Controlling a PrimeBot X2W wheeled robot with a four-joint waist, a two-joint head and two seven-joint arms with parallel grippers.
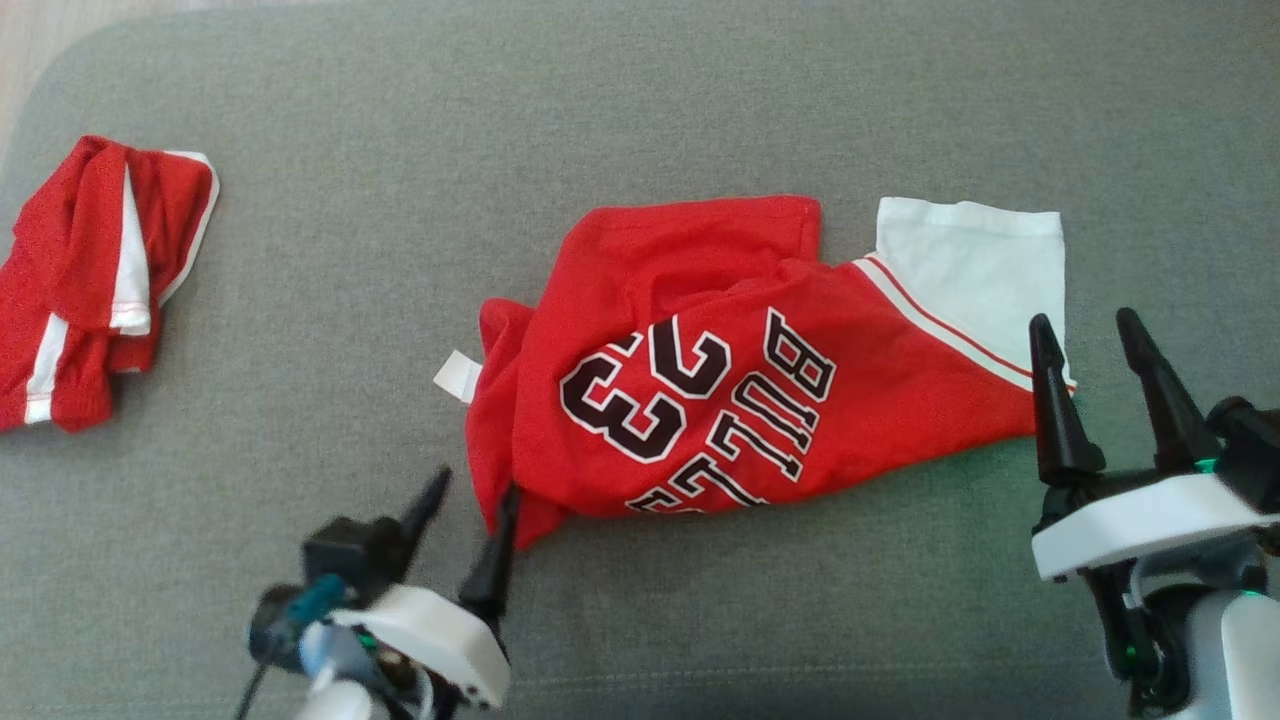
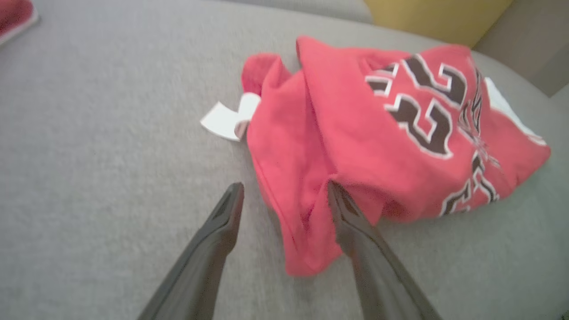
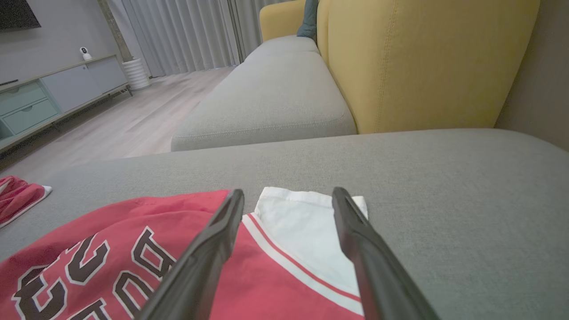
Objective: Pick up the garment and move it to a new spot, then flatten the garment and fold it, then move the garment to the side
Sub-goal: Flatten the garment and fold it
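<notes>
Garment (image 1: pixel 700 300) crumpled, seemingly unflattened, folding remains; corner between fingers of open left pincer (image 1: pixel 476 483), ungripped; right pincer (image 1: pixel 1084 320) open, empty

Garment (image 1: pixel 760 370) on cushion (image 1: pixel 700 120) centre, second garment (image 1: pixel 90 290) well apart at left

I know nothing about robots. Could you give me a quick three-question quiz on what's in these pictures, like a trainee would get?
1. True or false: the right gripper is clamped shut on the white sleeve of the red jersey.
2. Which number is printed on the red jersey? A) 23 B) 33 C) 45
3. Fill in: the second red-and-white garment lies far to the robot's ____.
Key: 1 false, its fingers stand apart; 2 A; 3 left.
</notes>
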